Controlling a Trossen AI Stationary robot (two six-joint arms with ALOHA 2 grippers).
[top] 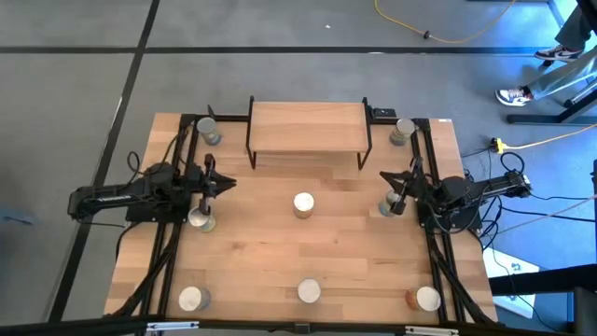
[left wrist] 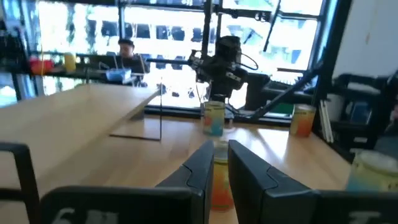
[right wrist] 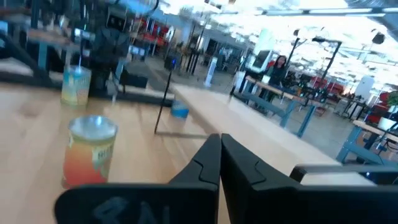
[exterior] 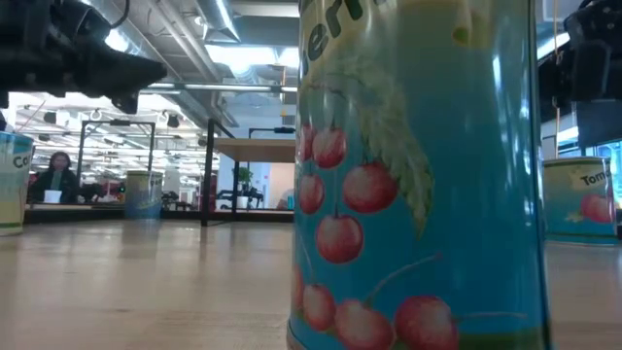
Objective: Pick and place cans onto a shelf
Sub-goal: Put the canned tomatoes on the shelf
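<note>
the left gripper (top: 224,183), dark and two-fingered, hovers left of the raised light-wood shelf on thin black legs (top: 308,126), fingers slightly parted and empty. the right gripper (top: 390,192) hovers right of the shelf, fingers pressed together, empty. eight small pale-topped cans (top: 303,203) stand on the table around the shelf, one centred just before it; none sits on it.

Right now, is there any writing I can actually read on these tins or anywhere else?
"Tom", cut off by the picture's edge: on the tin with red fruit at the right of the low view.
"Co", cut off: on the tin at the left edge of the low view.
Big green letters, cropped at the top, partly readable as "err": on the near cherry tin.
Labels on the tins in both wrist views: too blurred to read.
</note>
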